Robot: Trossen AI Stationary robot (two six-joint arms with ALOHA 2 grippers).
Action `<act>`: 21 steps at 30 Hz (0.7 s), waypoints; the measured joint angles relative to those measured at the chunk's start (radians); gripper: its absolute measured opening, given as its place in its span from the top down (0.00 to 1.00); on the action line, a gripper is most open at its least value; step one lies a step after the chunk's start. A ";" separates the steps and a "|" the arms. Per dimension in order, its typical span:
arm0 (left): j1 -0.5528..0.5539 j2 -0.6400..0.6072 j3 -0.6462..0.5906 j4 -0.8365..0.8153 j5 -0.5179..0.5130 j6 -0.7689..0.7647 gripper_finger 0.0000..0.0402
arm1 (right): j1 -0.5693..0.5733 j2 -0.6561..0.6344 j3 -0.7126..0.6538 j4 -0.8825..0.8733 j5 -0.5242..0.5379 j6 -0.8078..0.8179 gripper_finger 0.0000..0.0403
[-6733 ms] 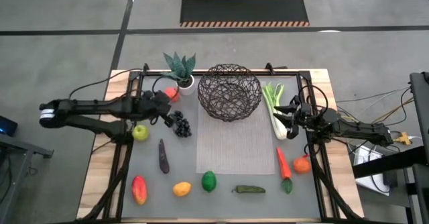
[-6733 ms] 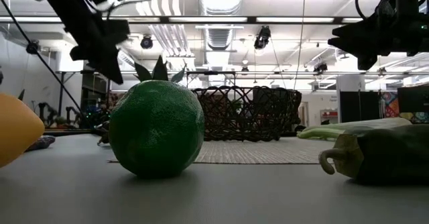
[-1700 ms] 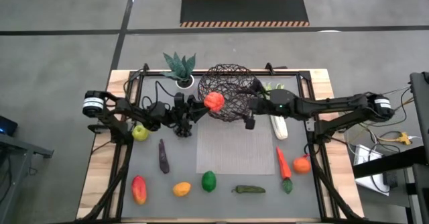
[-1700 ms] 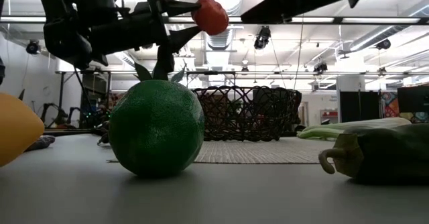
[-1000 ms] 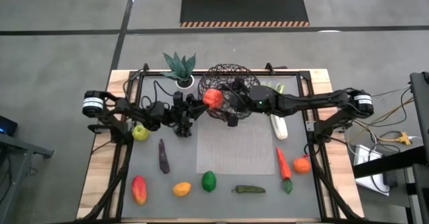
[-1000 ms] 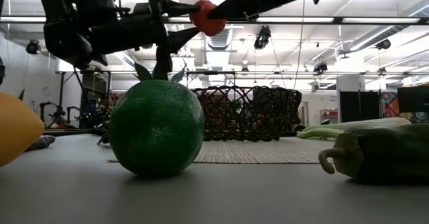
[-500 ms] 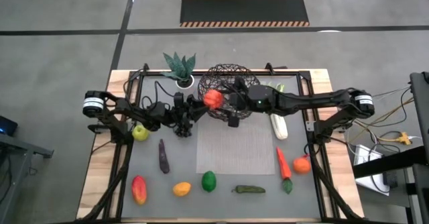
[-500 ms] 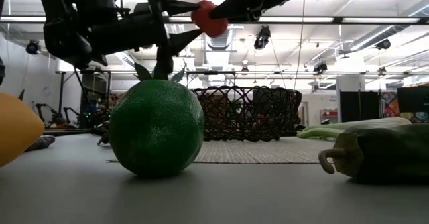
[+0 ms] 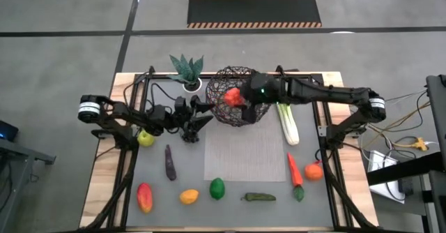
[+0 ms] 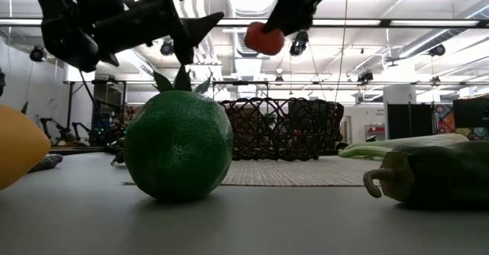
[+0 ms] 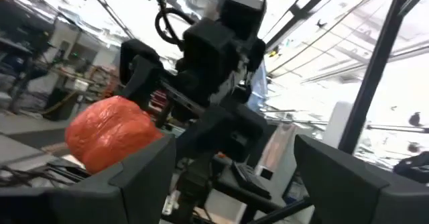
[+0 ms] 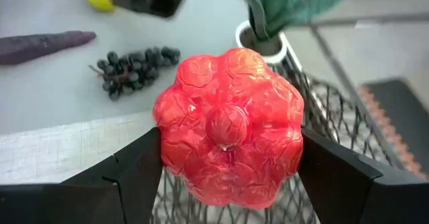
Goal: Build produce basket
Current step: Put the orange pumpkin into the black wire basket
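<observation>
From above, the right gripper (image 9: 240,98) holds the lumpy red round toy fruit (image 9: 233,97) over the round, see-through basket of dark crisscrossed wire (image 9: 239,95), which sits at the far end of the woven grey mat (image 9: 244,156). The left gripper (image 9: 203,112) hangs just beside the basket's left rim with its fingers spread and nothing in them. The rest of the produce lies loose on the table: the green-white leek (image 9: 287,121), orange carrot (image 9: 295,171) and dark grapes (image 9: 189,130) among it.

At table height, the red fruit (image 10: 264,38) sits well above the basket (image 10: 283,128), so a release from there could make it bounce off the wire or roll out over the rim. The left arm is close by, and a swing of either arm might clip the other.

The left wrist view shows the fruit (image 11: 112,133) in the other arm's gripper; how firmly is hard to tell in this blurred frame.

The right wrist view shows the dark fingers (image 12: 137,170) closed against both sides of the fruit (image 12: 228,134), with the basket's wire (image 12: 322,113) underneath.
</observation>
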 joint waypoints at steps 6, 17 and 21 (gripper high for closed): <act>0.000 -0.054 -0.014 -0.001 0.024 0.025 0.29 | -0.138 0.070 0.050 -0.091 -0.169 0.085 0.29; 0.000 -0.090 -0.014 -0.002 0.040 0.026 0.29 | -0.301 0.323 0.084 -0.051 -0.214 0.273 0.29; 0.000 -0.089 -0.012 -0.002 0.040 0.026 0.29 | -0.329 0.391 0.100 -0.005 -0.214 0.306 0.29</act>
